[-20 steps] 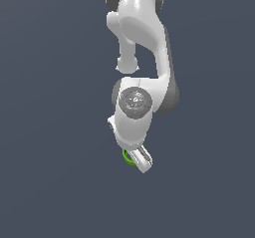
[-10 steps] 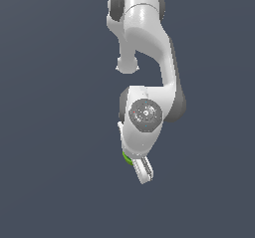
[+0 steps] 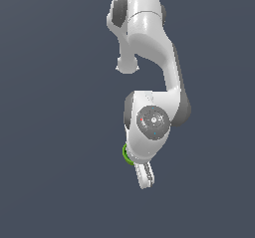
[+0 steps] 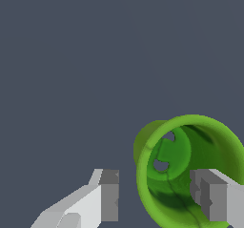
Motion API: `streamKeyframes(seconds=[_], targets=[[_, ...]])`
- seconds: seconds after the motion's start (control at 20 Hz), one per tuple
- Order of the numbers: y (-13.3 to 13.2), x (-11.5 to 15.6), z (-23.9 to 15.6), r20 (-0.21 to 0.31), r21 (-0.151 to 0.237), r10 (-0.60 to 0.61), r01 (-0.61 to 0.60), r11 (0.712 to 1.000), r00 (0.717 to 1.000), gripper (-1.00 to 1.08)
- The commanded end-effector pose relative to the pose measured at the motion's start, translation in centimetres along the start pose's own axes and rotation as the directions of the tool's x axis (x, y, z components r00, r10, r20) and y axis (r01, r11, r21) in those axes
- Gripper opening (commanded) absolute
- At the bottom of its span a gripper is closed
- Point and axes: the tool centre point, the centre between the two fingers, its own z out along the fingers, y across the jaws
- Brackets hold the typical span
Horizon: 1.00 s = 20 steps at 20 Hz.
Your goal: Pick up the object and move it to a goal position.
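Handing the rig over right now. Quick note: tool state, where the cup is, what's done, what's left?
Tool: open, nothing held. In the wrist view one finger shows in front of the mouth of the small bright green hollow cup; the other finger stands apart from it, outside its wall.
Cup: in the exterior view, only a green sliver peeks out beside the arm's wrist, mostly hidden.
Done: tool brought to the cup.
Left: close on the cup wall, lift, carry to the goal. No goal marker is visible in either view.
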Motion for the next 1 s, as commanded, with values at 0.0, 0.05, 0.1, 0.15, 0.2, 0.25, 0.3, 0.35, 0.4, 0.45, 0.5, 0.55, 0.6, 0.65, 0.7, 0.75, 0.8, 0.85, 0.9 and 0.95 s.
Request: streamKeyframes(seconds=[0.0,0.05,0.1,0.15,0.2,0.25,0.3,0.35,0.4,0.45,0.5,0.55,0.6,0.65,0.7,0.75,0.8,0.85,0.9,0.95], targets=[[-0.2,-0.1,0.1,-0.002,-0.001,0.018,-0.018,1.0,1.0,0.28],[-0.2,-0.1,0.1,-0.002,-0.001,0.022,-0.022,1.0,1.0,0.28],[-0.2,-0.2,0.1,-0.002,-0.001,0.025,-0.025,1.0,1.0,0.28],[-0.2,-0.2,0.1,-0.002,-0.001,0.027,-0.027,1.0,1.0,0.28],[-0.2,-0.2,0.1,-0.002,-0.001,0.027,-0.027,1.0,1.0,0.28],[-0.2,-0.2,0.1,-0.002,-0.001,0.023,-0.023,1.0,1.0,0.28],[-0.2,-0.2,0.2,-0.002,-0.001,0.023,-0.023,1.0,1.0,0.28],[-0.2,-0.2,0.3,-0.002,-0.001,0.023,-0.023,1.0,1.0,0.28],[-0.2,-0.2,0.6,-0.002,-0.001,0.024,-0.024,1.0,1.0,0.28],[-0.2,-0.2,0.9,-0.002,-0.001,0.024,-0.024,1.0,1.0,0.28],[-0.2,-0.2,1.4,-0.002,-0.001,0.025,-0.025,1.0,1.0,0.28],[-0.2,-0.2,1.9,-0.002,-0.001,0.026,-0.026,1.0,1.0,0.28],[-0.2,-0.2,2.3,-0.002,-0.001,0.026,-0.026,1.0,1.0,0.28],[-0.2,-0.2,2.7,-0.002,-0.001,0.027,-0.027,1.0,1.0,0.28],[-0.2,-0.2,2.9,-0.002,-0.001,0.027,-0.027,1.0,1.0,0.28],[-0.2,-0.2,3.1,-0.002,-0.001,0.027,-0.027,1.0,1.0,0.28],[-0.2,-0.2,3.1,-0.002,-0.001,0.027,-0.027,1.0,1.0,0.28],[-0.2,-0.2,3.1,-0.002,-0.001,0.027,-0.027,1.0,1.0,-1.0],[-0.2,-0.2,3.1,-0.002,-0.001,0.027,-0.027,1.0,1.0,-1.0],[-0.2,-0.2,3.1,-0.002,-0.001,0.027,-0.027,1.0,1.0,-1.0]])
